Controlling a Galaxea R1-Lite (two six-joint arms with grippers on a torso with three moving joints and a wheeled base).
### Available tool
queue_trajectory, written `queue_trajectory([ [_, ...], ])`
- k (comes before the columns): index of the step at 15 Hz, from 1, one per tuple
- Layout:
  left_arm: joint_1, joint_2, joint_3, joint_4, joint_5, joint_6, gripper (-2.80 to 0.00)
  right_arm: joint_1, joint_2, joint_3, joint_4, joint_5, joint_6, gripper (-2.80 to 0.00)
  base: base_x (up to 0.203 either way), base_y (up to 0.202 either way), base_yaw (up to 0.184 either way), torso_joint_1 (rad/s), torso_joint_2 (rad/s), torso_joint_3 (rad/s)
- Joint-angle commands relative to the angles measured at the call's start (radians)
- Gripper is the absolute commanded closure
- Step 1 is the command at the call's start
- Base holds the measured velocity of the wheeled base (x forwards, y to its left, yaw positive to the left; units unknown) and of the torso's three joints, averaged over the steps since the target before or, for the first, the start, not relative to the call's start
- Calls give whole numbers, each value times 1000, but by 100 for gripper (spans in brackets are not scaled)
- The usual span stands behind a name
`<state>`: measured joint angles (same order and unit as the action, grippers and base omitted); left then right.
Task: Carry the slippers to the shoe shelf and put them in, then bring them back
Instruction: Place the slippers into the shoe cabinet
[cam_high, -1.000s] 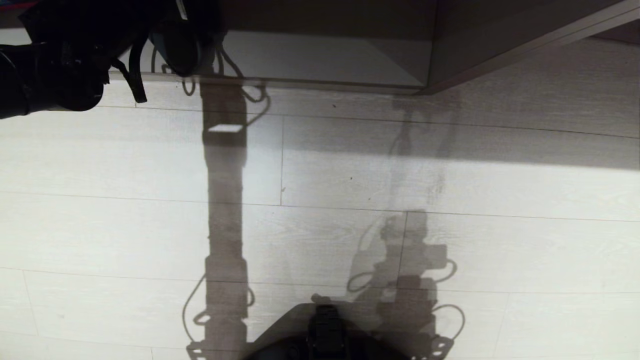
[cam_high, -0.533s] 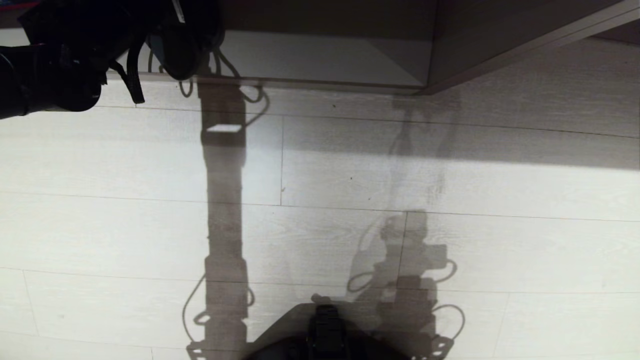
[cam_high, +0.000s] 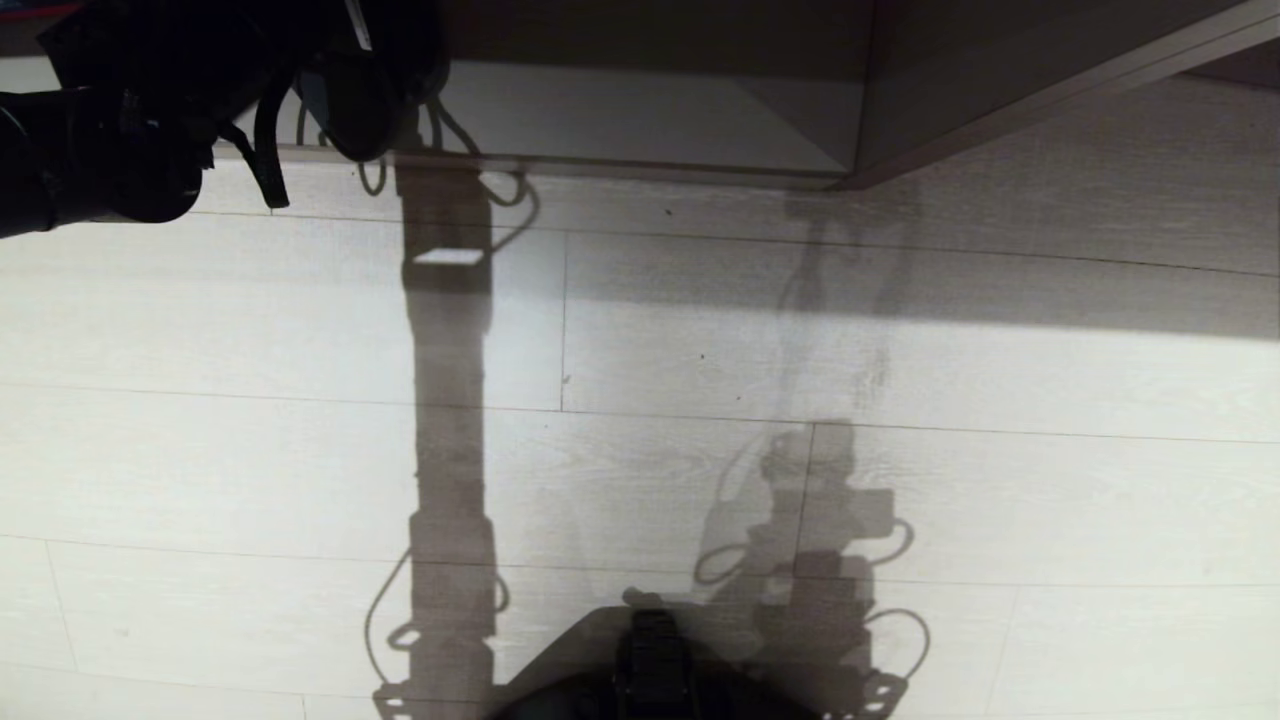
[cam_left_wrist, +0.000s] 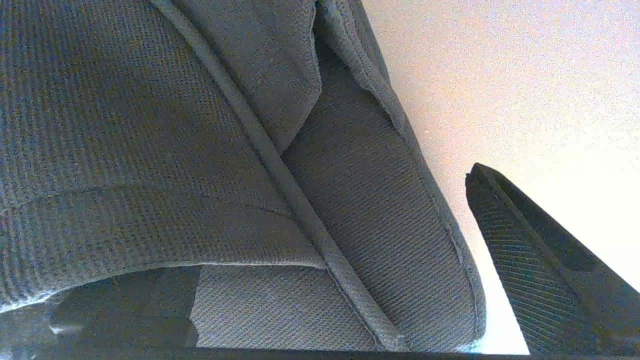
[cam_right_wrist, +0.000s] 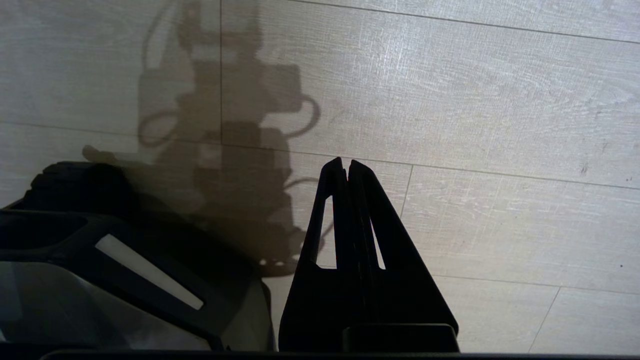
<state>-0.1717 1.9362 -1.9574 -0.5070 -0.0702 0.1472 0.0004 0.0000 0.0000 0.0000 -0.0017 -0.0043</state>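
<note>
Head view: left arm (cam_high: 150, 110) reaches in at the upper left, its end at the mouth of the shoe shelf (cam_high: 640, 115); pincer tips and slippers are hidden behind the arm here. Floor (cam_high: 900, 480) in front shows only shadows. Right arm not in this view.

Left wrist view: slippers (cam_left_wrist: 210, 150) fill most of the frame, grey-blue woven fabric, lying on a pale surface, probably the shelf bottom. One finger (cam_left_wrist: 540, 280) of the left pincer stands apart from the outer slipper's edge, pale surface showing between. Pincer spread fully wide, gripping nothing. The other finger is partly visible, dark at the lower left. The slippers lie right ahead of and between the jaws, long axis running roughly away from the camera, along the reach.

Right wrist view: right pincer (cam_right_wrist: 346, 172) pointed at bare floor, fingers pressed together, empty, parked by the robot base (cam_right_wrist: 125, 280).

Judgement: left arm is the only one near; the next move hinges on the jaws straddling both slippers before closing.
</note>
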Motion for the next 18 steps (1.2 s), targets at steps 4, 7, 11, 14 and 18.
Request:
queue_trajectory([
  [4, 3, 10, 0, -10, -2, 17, -280, 0, 2, 0, 0, 0, 0, 0, 0, 0, 0, 0, 0, 0],
  [7, 64, 15, 0, 36, -4, 44, -280, 0, 1, 0, 0, 0, 0, 0, 0, 0, 0, 0, 0, 0],
  [11, 140, 55, -5, 76, -6, 139, -280, 1, 2, 0, 0, 0, 0, 0, 0, 0, 0, 0, 0, 0],
  [14, 144, 47, -18, 160, -87, 97, -280, 1, 0, 0, 0, 0, 0, 0, 0, 0, 0, 0, 0, 0],
  [18, 146, 24, -24, 110, -111, 98, -280, 1, 0, 0, 0, 0, 0, 0, 0, 0, 0, 0, 0, 0],
])
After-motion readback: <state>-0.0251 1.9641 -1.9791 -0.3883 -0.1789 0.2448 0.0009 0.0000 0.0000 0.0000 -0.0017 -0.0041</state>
